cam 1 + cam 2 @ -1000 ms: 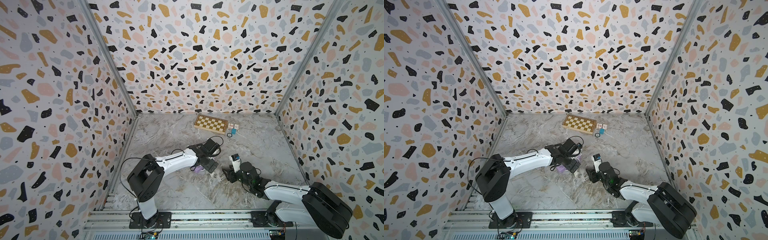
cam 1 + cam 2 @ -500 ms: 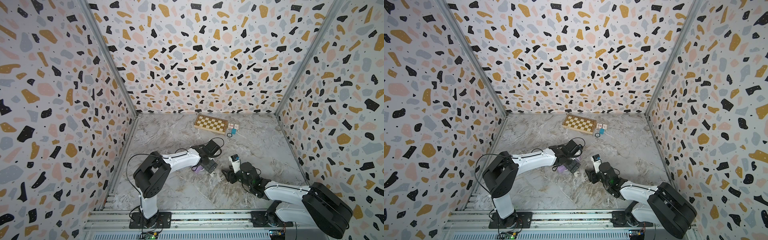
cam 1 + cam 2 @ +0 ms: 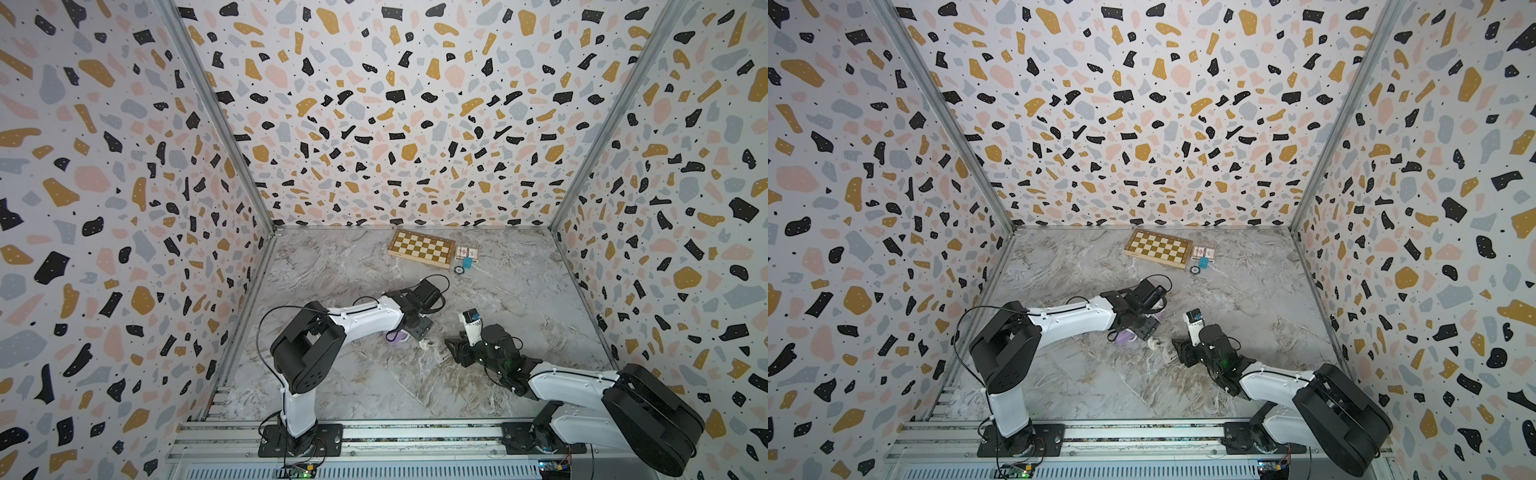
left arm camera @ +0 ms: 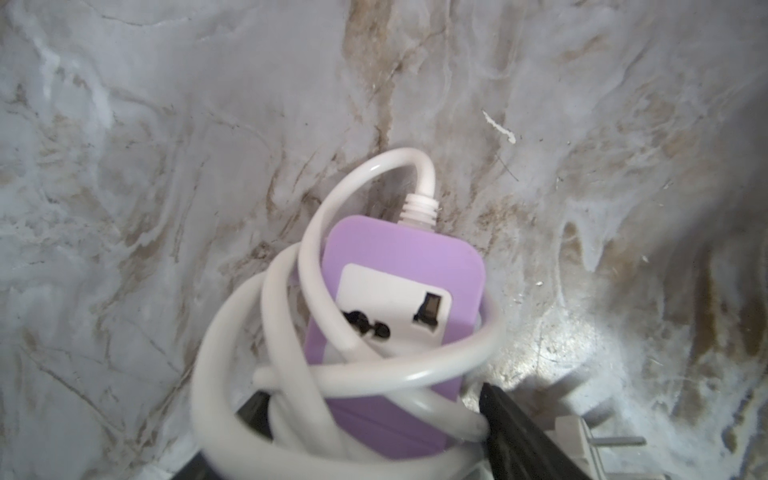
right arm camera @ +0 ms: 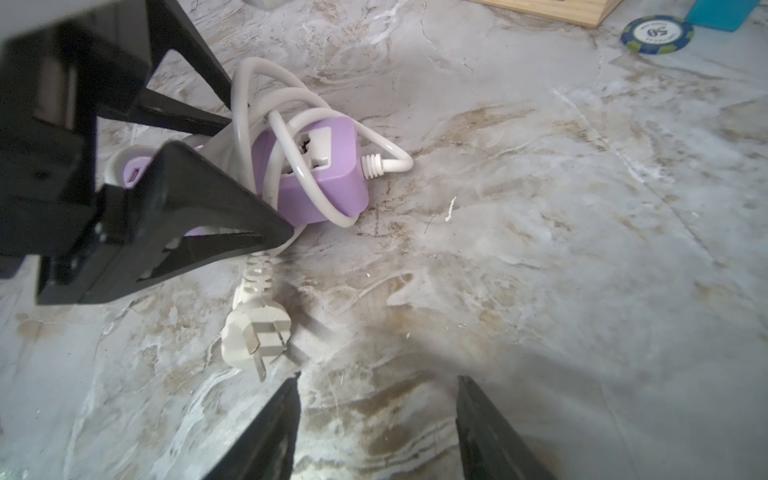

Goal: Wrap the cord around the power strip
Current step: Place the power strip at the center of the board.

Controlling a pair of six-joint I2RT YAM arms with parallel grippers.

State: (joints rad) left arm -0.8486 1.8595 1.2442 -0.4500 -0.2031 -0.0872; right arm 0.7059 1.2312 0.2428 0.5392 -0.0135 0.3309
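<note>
The lavender power strip (image 4: 399,266) lies on the marble table with the white cord (image 4: 415,370) looped loosely round it. In both top views only a purple end (image 3: 397,337) (image 3: 1125,337) shows under my left arm. My left gripper (image 4: 370,415) straddles the strip's far half, its black fingers (image 5: 232,208) pressing the cord loops against the sides. The white plug (image 5: 253,328) lies loose on the table beside that gripper. My right gripper (image 5: 376,386) hovers low just past the plug, open and empty; in a top view the right gripper (image 3: 455,349) is right of the strip.
A wooden chessboard (image 3: 422,248) lies by the back wall, with a card box (image 3: 466,252), a small blue block (image 3: 468,262) and a poker chip (image 5: 656,33) next to it. Patterned walls close three sides; a metal rail (image 3: 374,432) runs along the front.
My left gripper's jaws have narrowed onto the strip and its cord loops, and the left arm's elbow has swung slightly right. The right arm has stayed where it was.
</note>
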